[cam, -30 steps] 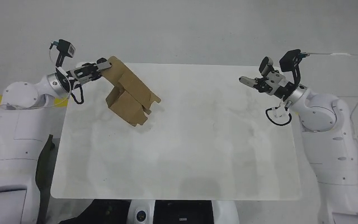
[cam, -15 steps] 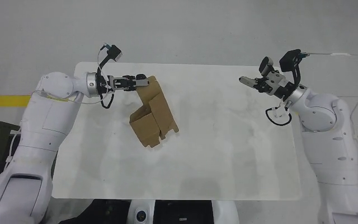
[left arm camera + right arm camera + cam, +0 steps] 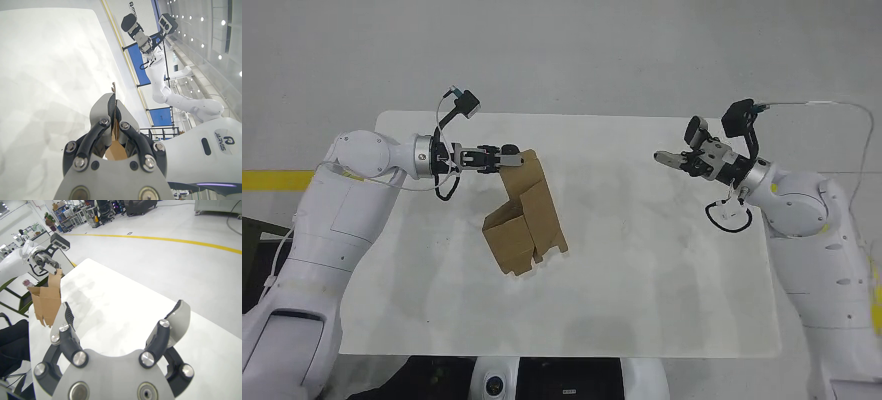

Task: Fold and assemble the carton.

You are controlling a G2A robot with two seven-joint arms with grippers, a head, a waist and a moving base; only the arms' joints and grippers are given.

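Brown cardboard hangs from the left gripper point(image 3: 510, 155): its jaws are closed on the top flap of the carton point(image 3: 525, 215), and the left wrist view shows the thin edge pinched between them. The carton is half-opened and sits over the left rear part of the table point(image 3: 662, 290). Its long axis runs from the jaws toward the near edge; whether its lower end touches the table I cannot tell. The right gripper point(image 3: 662, 157) is well apart, over the right rear part, with jaws wide open and empty, pointing toward the carton. I judge that the right arm must cross to the free lower end to help with the folding.
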